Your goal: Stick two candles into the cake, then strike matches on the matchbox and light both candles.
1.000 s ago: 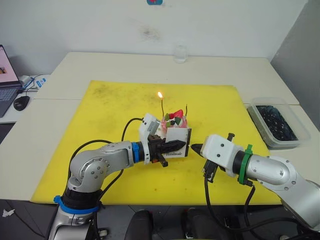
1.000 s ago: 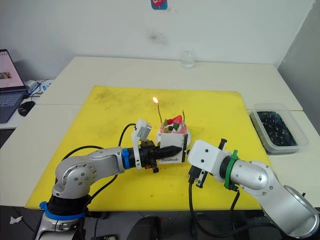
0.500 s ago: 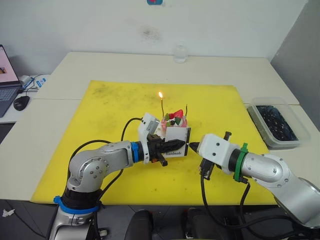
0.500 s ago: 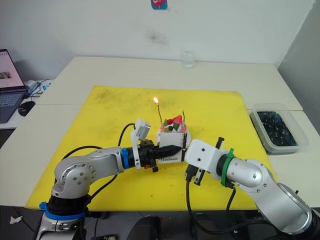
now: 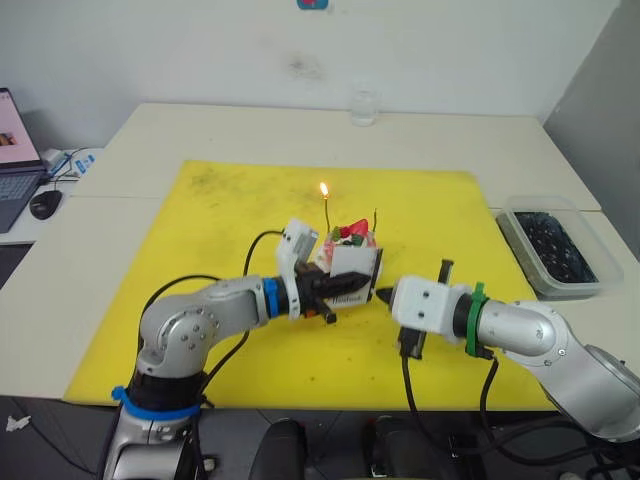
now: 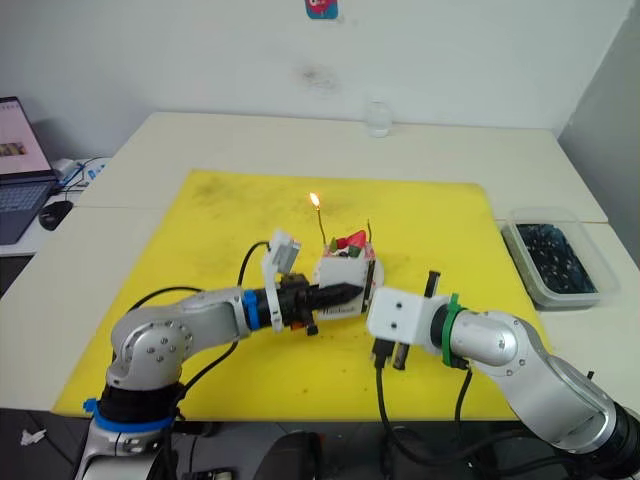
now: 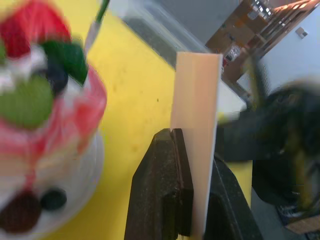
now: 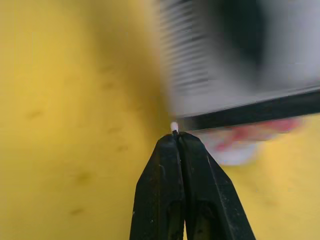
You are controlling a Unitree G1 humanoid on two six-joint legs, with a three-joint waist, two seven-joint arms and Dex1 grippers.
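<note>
The pink cake (image 5: 350, 240) on its white plate stands mid-mat with two thin candles in it. The left candle (image 5: 327, 214) burns with a small flame; the right candle (image 5: 375, 221) is unlit. My left gripper (image 5: 343, 285) is shut on the white matchbox (image 5: 356, 272), holding it upright just in front of the cake (image 7: 45, 115). My right gripper (image 8: 177, 136) is shut on a match (image 8: 174, 126), of which a pale tip shows past the fingertips. That tip is at the matchbox's black striking strip (image 8: 260, 112); whether it touches is unclear.
A yellow mat (image 5: 220, 220) covers the table's middle. A clear bin of dark pieces (image 5: 548, 240) sits at the right edge. A glass (image 5: 362, 105) stands at the back. A laptop (image 5: 10, 160) and mouse (image 5: 44, 203) lie far left.
My right gripper has moved left with the match, closing the gap to the matchbox's edge. The left gripper keeps the matchbox in place. The flame still burns.
</note>
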